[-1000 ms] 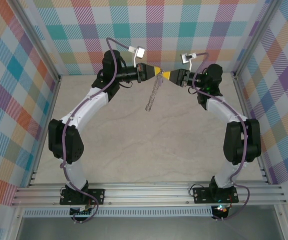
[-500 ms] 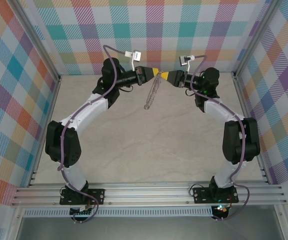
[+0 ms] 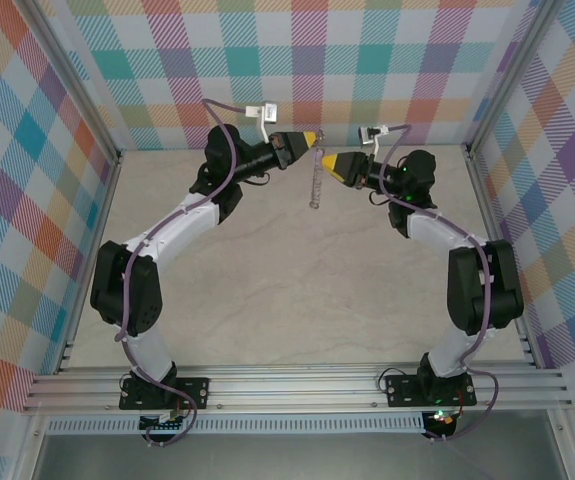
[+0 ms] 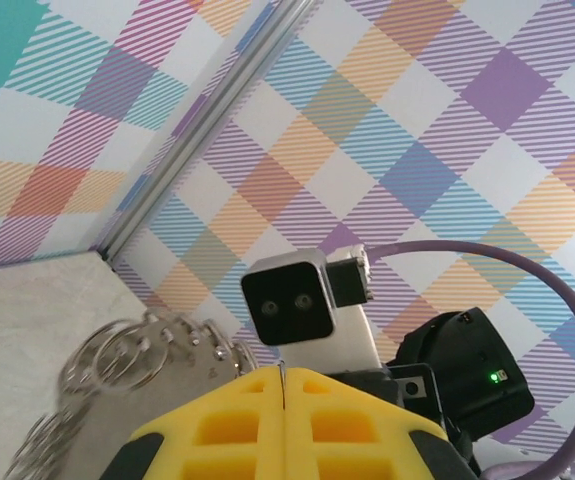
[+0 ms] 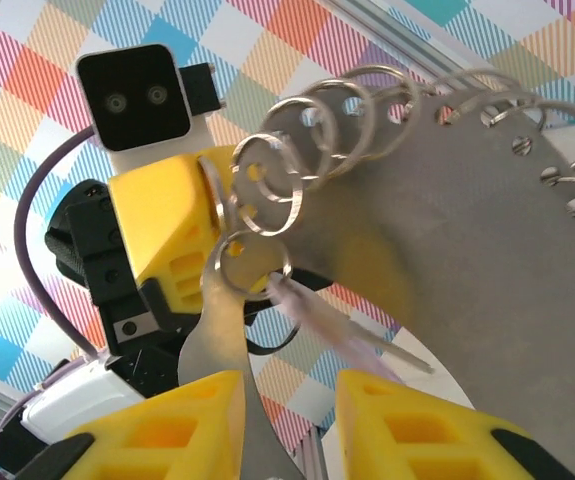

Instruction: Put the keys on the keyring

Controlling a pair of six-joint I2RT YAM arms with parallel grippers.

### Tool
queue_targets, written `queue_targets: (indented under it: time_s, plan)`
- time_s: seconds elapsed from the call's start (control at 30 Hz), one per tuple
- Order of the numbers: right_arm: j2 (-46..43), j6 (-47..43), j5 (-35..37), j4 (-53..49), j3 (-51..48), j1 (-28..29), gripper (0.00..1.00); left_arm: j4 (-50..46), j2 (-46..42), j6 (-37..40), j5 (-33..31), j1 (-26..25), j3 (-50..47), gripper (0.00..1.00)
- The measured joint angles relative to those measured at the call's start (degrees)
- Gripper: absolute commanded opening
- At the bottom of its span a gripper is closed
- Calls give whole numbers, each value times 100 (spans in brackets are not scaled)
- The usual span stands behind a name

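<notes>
Left gripper [image 3: 314, 137]: raised over the far part of the table [image 3: 297, 300], close to the plaid back wall [image 3: 367, 60]. Yellow fingers [image 4: 227, 425] pressed flat together, pinching the rim of the keyring at its top.

Keyring [image 3: 315, 182]: off the table, hanging straight down from the left fingertips, seen edge-on from above as a thin silver strand. In the left wrist view [image 4: 132, 352], blurred loops fanning out just left of the closed tips. In the right wrist view [image 5: 297, 205], a row of small silver loops curving along the rim, close to the left gripper's yellow finger.

Key [image 5: 312, 318]: pale lilac head, blurred, dangling from one small loop on the lower rim, slanting down to the right, just above the gap between the right fingers. Just a small lilac patch from above, at the top of the hanging strand.

Right gripper [image 3: 328, 160]: just right of the hanging keyring, pointed at it. Fingers [image 5: 192, 415] spread apart, touching neither key nor ring.
</notes>
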Motion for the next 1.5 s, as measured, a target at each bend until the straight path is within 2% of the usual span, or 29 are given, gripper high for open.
queue_targets:
  time_s: [0.17,0.37,0.63,0.73,0.83,0.9,1.03,1.1,1.2,1.3,1.5]
  plan:
    - [-358,-219,68,-136,-9,0,40,118,-2,-59,-26,0,0,0]
    - [-435,-457,195,-247,-9,0,56,142,-13,-76,-22,-2,0,0]
    - [-315,-651,348,-308,7,0,57,142,-13,-111,-15,-39,0,0]
    - [-116,-601,365,-184,46,2,53,127,-13,-129,-22,-55,0,0]
    - [44,-518,369,-13,92,33,37,127,-13,-146,-20,-55,0,0]
    - [133,-422,365,68,111,79,31,160,-28,-162,-20,-66,0,0]
    - [177,-341,306,118,116,201,24,164,-35,-162,-17,-76,0,0]
    - [175,-315,236,175,116,227,27,164,-35,-164,-28,-76,0,0]
    - [173,-328,181,184,114,254,39,166,-35,-164,-22,-81,0,0]
    - [85,-442,168,59,0,225,45,162,-35,-162,-20,-81,0,0]
    - [-610,-774,168,-529,-538,-76,48,160,-35,-162,-20,-81,0,0]
